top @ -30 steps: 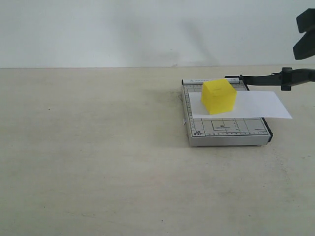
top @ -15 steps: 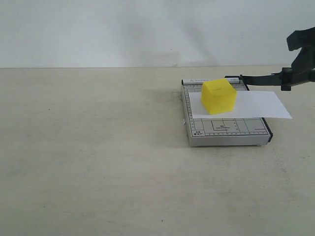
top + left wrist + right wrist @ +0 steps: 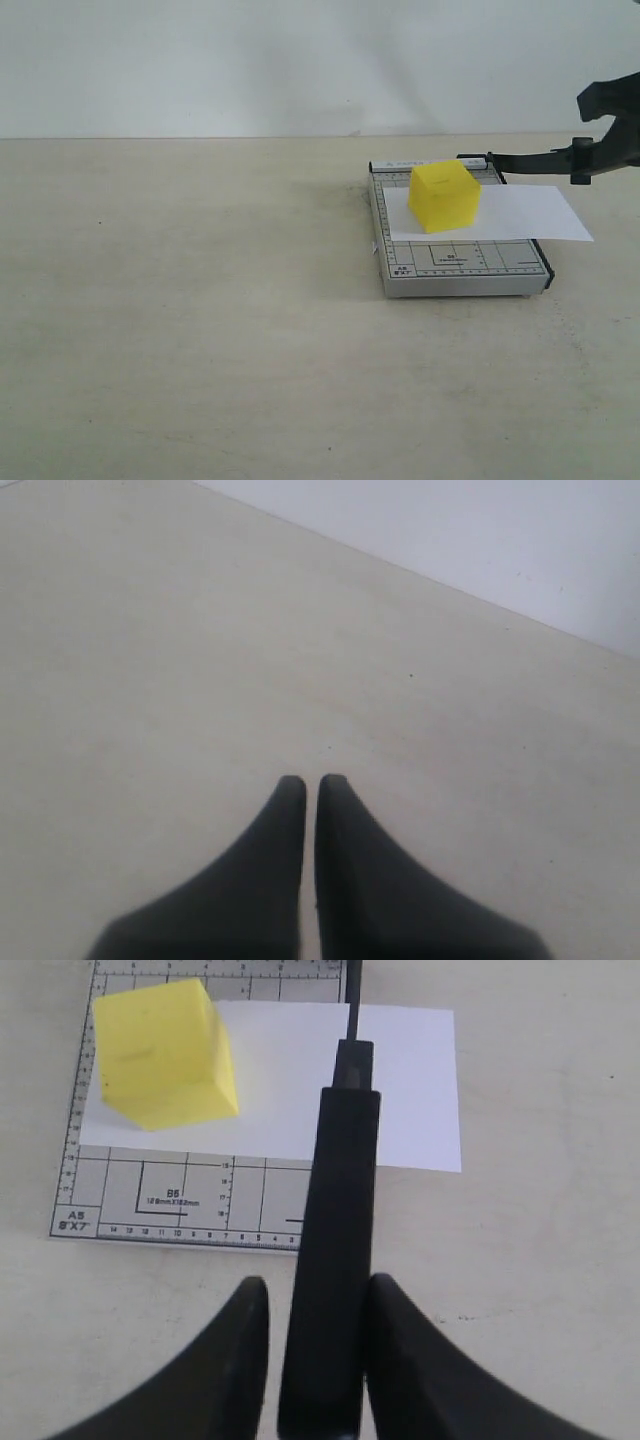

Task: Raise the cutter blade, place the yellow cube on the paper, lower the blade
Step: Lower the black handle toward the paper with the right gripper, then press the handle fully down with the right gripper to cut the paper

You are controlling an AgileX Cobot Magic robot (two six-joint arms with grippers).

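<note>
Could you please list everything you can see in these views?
yellow cube: one, bright yellow, on the paper.
paper: one, white, on the trimmer base, overhanging one side.
trimmer base: one, grey, gridded, on the table.
cutter blade: one, black, raised above the base.
table: one, beige, under everything.
wall: one, white, behind the table.
left gripper: one, black, jaws shut, above the table.
right gripper: one, black, jaws open either side of the blade's handle.

Soft, even, bright light; the pale beige matte bench (image 3: 200, 330) looks washed out. A faint shadow lies left of the grey gridded trimmer base (image 3: 455, 270). The black left tool (image 3: 303, 782) appears blurred.
</note>
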